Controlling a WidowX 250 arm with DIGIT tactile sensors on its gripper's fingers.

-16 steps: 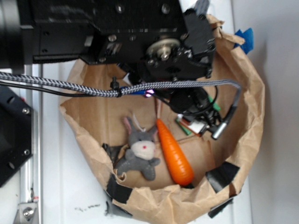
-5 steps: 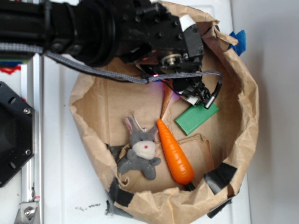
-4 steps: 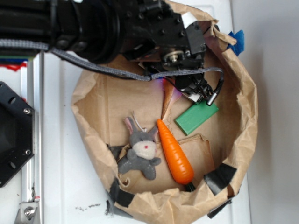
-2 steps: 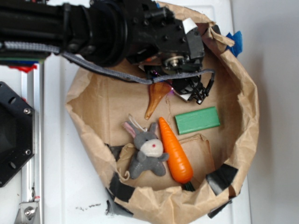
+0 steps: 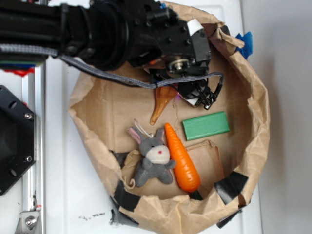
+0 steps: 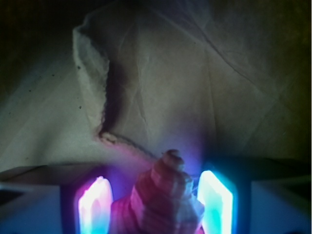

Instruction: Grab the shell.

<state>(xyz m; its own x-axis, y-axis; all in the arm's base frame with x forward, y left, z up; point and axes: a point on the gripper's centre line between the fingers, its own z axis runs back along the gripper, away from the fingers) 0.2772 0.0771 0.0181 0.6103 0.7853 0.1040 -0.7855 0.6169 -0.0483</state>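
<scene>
shell (image 5: 162, 101) top hidden under hand (image 6: 156, 207), seemingly gripped

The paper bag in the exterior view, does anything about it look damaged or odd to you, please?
Yes: the paper bag has a ragged, rolled-down rim patched with black tape along its near edge, so it looks torn and repaired.

Exterior view: bright, even daylight; white surface (image 5: 73, 195) nearly washed out, soft overall blur. Arm casts shade into the paper bag (image 5: 253, 122). Wrist view: dim, corners dark; glowing magenta and cyan fingers (image 6: 95, 207) tint the shell (image 6: 163, 195), which is close and soft-focused.
</scene>
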